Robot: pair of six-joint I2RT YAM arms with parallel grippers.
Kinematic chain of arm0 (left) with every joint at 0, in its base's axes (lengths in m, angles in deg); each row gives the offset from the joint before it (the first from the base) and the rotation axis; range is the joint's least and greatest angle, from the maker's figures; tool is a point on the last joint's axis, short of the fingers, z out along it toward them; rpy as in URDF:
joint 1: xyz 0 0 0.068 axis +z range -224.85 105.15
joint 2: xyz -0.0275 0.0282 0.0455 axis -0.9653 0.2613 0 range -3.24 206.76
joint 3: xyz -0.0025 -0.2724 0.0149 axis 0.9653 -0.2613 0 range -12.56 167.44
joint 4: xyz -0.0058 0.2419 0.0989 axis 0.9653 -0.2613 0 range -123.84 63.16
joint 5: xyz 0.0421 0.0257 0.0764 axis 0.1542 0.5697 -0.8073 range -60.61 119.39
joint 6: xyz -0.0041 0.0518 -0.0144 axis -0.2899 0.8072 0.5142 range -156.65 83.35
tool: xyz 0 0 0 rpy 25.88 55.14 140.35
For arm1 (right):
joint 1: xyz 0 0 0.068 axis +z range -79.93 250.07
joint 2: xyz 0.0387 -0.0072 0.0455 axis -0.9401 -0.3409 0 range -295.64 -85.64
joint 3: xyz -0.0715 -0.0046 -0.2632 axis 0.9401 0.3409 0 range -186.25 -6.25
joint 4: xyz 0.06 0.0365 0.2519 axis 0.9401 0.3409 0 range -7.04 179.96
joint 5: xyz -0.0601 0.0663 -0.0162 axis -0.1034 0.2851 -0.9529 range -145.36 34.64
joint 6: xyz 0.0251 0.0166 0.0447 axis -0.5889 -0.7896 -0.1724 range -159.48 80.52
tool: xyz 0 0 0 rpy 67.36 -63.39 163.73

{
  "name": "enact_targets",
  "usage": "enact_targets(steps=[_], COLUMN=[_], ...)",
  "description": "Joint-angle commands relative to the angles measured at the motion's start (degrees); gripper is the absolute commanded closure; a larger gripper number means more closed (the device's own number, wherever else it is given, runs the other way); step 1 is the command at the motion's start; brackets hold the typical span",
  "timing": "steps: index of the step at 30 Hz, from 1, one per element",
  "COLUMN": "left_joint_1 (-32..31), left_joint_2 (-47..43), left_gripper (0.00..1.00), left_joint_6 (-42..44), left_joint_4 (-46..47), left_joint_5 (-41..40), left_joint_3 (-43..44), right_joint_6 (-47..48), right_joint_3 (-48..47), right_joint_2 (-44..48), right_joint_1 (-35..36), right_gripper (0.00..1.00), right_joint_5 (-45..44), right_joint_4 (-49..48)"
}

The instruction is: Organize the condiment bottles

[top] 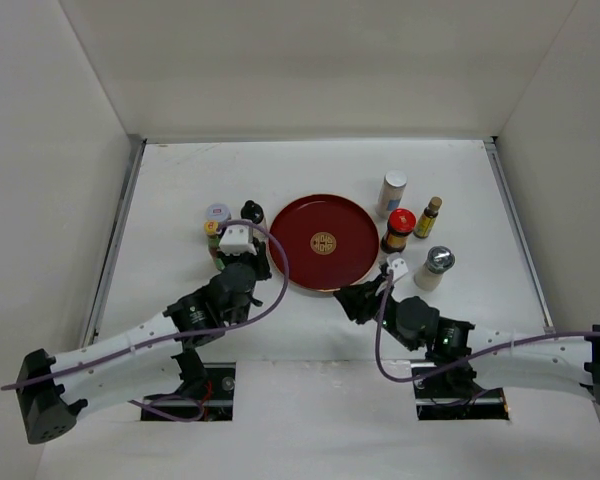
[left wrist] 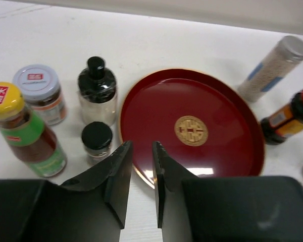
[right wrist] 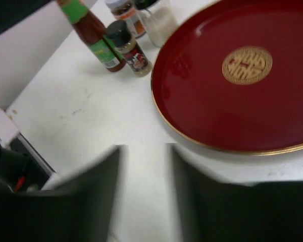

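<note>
Three bottles stand left of the round red tray: a silver-lidded jar, a black-capped clear bottle and a yellow-capped sauce bottle. The left wrist view shows them too, the jar, the clear bottle and the sauce bottle, plus a small black-capped jar. Right of the tray stand a tall white bottle, a red-capped dark bottle, a small yellow-capped bottle and a silver-capped shaker. My left gripper is narrowly open and empty, just right of the small jar, at the tray's rim. My right gripper is open, empty and blurred, over bare table near the tray's front edge.
The tray holds nothing. White walls enclose the table at the back and both sides. The right wrist view shows the left group of bottles to the left of the tray. Both arm bases sit at the near edge.
</note>
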Motion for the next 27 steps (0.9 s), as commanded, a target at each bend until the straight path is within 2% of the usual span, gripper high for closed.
enact_targets(steps=[1, 2, 4, 5, 7, 10, 12, 14, 20, 27], left_joint_1=[2.6, 3.1, 4.4, 5.4, 7.4, 10.6, 12.3, 13.8, 18.3, 20.4], left_joint_2=[2.2, 3.5, 6.6, 8.2, 11.4, 14.9, 15.6, 15.8, 20.6, 28.7], left_gripper=[0.80, 0.79, 0.67, 0.60, 0.45, 0.37, 0.32, 0.28, 0.24, 0.29], left_joint_6=[-2.7, -4.1, -6.0, -6.8, -7.1, -7.2, -7.2, -7.1, -6.9, -6.7], left_joint_4=[-2.4, -3.4, -5.4, -5.8, -5.3, -3.3, -1.5, 0.5, 4.4, 8.8], left_joint_5=[-2.2, -2.2, -2.2, -1.9, 1.1, 6.2, 7.1, 7.3, 11.5, 12.2], left_joint_3=[-0.1, 0.2, 0.9, 0.9, 0.6, 0.4, -0.1, -1.0, -0.8, 2.1], right_joint_6=[0.5, 0.2, -0.5, -0.9, -0.8, 0.4, 1.7, 2.2, 2.3, 2.4], right_joint_3=[0.0, 0.1, 0.1, 0.4, 1.3, 2.3, 1.8, 1.4, 1.2, 1.8], right_joint_2=[3.1, 4.1, 5.9, 7.0, 7.8, 6.4, 4.7, 3.2, 2.2, 2.7], right_joint_1=[0.8, 0.8, 0.8, 0.8, 0.0, -0.1, 0.2, 0.4, 0.5, 0.5], right_gripper=[0.75, 0.86, 0.87, 0.82, 0.65, 0.36, 0.26, 0.22, 0.18, 0.18], right_joint_5=[-0.9, -1.5, -2.5, -3.1, -2.9, -0.4, 0.2, -0.2, 0.0, 0.9], right_joint_4=[-3.9, -2.8, -0.8, -0.6, -1.5, -4.6, -5.4, -5.5, -5.6, -6.0])
